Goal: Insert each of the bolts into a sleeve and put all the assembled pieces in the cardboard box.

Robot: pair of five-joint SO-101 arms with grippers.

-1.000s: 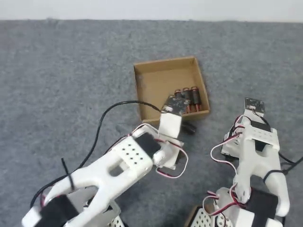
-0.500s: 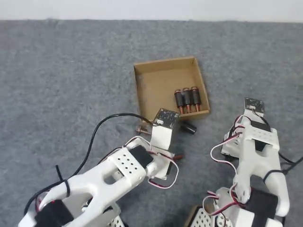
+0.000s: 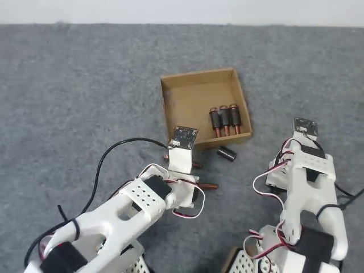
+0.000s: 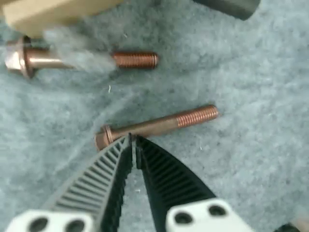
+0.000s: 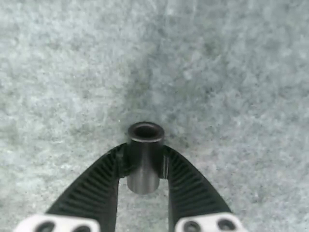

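Left gripper (image 4: 131, 143) first: its black ribbed jaws are pressed together with nothing between them, the tips just beside the flanged head of a copper-coloured metal bolt (image 4: 157, 125). That bolt lies flat on the grey carpeted table (image 3: 85, 85), between the box and the table's near edge. To take it well, I reckon I should spread the jaws wide, shift from the head to mid-shank, come down square across the shaft and close firmly. That leaves the threaded end sticking out for the feed; a pinch at the head would likely let it swing. The bolt is slim, with a smooth shank and thread on its last part. A second copper bolt (image 4: 135, 59) of the same kind lies near it, closer to the near left corner of the shallow brown cardboard box (image 3: 170, 108), which sits around mid-table. Inside, by the box's near right corner, three assembled bolt-and-sleeve pieces (image 3: 224, 120) lie side by side. Just outside the near wall lies a loose short black cylindrical sleeve (image 3: 227, 153). Toward the table's right edge, the right gripper (image 5: 144, 157) is clamped on another black sleeve (image 5: 145, 145), bore open toward the wrist camera, so I'd line the thread up with that hole.
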